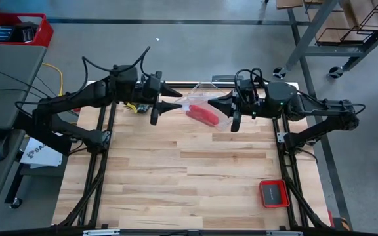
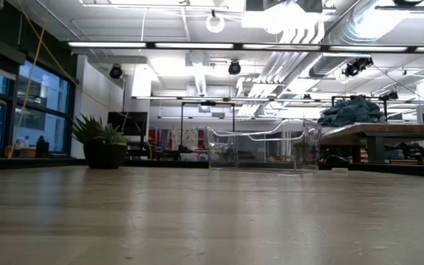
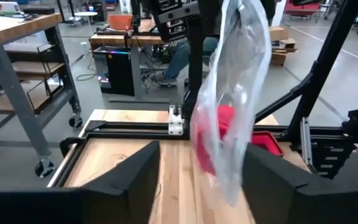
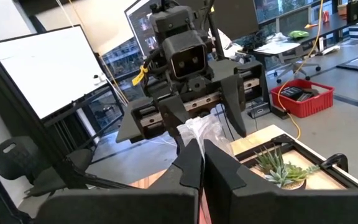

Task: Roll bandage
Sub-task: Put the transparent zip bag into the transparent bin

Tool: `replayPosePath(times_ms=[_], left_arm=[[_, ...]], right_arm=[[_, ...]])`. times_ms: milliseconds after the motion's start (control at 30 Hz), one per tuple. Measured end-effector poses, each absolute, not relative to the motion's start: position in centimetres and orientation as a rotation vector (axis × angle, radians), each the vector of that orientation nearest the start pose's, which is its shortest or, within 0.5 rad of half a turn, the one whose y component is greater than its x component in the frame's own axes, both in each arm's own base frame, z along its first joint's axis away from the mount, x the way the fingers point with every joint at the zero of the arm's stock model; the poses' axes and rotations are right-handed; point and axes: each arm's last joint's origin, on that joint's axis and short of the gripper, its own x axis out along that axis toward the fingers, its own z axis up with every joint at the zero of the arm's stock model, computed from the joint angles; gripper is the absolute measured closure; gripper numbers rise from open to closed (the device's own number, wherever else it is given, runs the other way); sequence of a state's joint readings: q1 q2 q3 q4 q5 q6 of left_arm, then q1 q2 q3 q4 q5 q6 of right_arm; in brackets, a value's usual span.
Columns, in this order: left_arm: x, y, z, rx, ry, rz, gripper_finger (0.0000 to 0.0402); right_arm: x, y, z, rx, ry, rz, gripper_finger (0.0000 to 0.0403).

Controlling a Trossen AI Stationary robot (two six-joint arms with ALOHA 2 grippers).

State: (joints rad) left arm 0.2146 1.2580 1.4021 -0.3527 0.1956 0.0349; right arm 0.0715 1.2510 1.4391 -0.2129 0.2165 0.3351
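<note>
Left tool (image 3: 194,180) fingers astride bagged bandage (image 3: 219,134)

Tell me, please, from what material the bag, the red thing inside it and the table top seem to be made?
Bag: thin clear plastic film, probably; it is see-through, wrinkled and glossy. Bandage inside it: looks like soft matte cloth, though blurred through the film. Table: pale wood planks with visible grain and joints.

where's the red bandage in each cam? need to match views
High: bandage inside clear bag, between both claws, table's far side.
Low: not visible.
Left wrist: red bandage in the hanging bag, ahead of the fingers.
Right wrist: the bag shows, with a sliver of red bandage at the bottom between the fingers.
Shared landmark: the bag.
</note>
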Motion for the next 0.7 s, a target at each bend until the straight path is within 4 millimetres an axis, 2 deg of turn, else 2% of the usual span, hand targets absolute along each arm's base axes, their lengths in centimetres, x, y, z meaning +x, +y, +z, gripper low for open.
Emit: replayPosePath(times_ms=[333,700], left_arm=[[25.9,5.0,42.8,0.022,0.232,0.001,0.0389],[25.1,5.3,42.7,-0.096,0.271,-0.016,0.04]], right_arm=[[26.2,1.3,45.6,0.327,0.011,-0.15,0.0403],[26.1,1.4,44.7,0.353,0.099,-0.126,0.0403]])
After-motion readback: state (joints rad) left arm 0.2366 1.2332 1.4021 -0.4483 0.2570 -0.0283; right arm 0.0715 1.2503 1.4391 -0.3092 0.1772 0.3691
